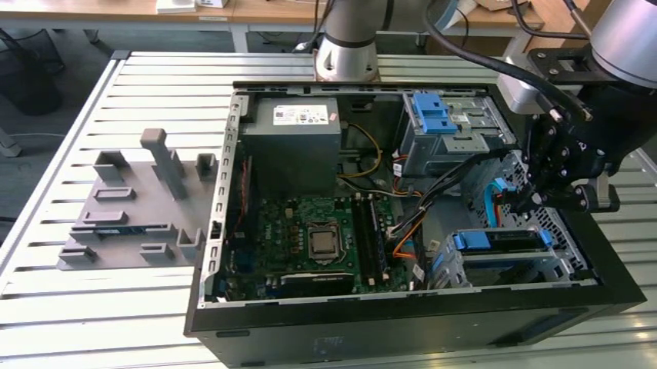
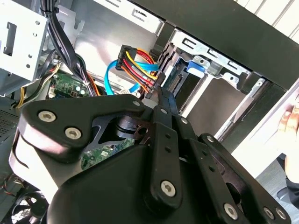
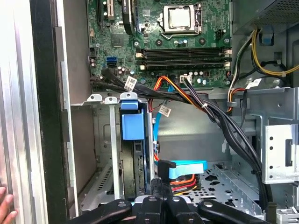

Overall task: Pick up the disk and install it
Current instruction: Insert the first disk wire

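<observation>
The disk [image 1: 500, 241] sits on edge in the lower drive bay of the open computer case [image 1: 411, 304], its blue frame [image 3: 132, 126] facing up between the metal bay walls. In the second wrist view its blue tab [image 2: 196, 65] shows behind the cable plugs. My gripper [image 1: 531, 201] hangs just above that bay, toward the exterior view's right. Its fingers meet at the tip in both wrist views, so the gripper [image 2: 158, 91] is shut, with nothing seen between the fingers. The gripper [image 3: 163, 201] is next to the disk's end, close to a blue data plug [image 3: 184, 169] and the coloured power wires [image 2: 135, 63].
A grey power supply [image 1: 292, 138] and the motherboard [image 1: 318, 238] fill the case's other half. A blue latch [image 1: 433, 114] sits on the upper bay. Black cable bundles [image 3: 224, 126] cross near the gripper. A grey fixture plate [image 1: 134, 207] lies outside. A person's hand [image 2: 289, 122] rests by the case wall.
</observation>
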Action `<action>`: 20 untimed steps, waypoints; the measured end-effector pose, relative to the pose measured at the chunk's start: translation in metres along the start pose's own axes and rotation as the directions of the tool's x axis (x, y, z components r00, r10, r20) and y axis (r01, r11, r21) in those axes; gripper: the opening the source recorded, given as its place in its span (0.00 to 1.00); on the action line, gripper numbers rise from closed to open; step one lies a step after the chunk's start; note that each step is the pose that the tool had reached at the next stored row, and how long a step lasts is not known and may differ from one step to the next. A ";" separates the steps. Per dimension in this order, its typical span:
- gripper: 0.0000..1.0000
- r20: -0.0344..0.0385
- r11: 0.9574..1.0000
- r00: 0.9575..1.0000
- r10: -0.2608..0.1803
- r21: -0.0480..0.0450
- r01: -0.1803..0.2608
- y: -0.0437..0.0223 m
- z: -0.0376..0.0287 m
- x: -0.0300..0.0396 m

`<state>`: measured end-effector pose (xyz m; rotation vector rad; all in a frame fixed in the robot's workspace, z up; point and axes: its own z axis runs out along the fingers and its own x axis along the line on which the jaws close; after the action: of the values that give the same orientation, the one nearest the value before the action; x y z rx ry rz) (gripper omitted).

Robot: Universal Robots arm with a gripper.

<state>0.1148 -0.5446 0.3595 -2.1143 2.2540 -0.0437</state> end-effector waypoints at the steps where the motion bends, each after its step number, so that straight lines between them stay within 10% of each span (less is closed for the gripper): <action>1: 0.11 0.000 1.000 1.000 0.000 0.000 0.000 0.0000 0.0000 0.0000; 20: 0.25 -0.004 1.000 1.000 0.000 0.009 0.000 0.0008 0.0071 -0.0057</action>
<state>0.1148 -0.5388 0.3525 -2.1120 2.2515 -0.0575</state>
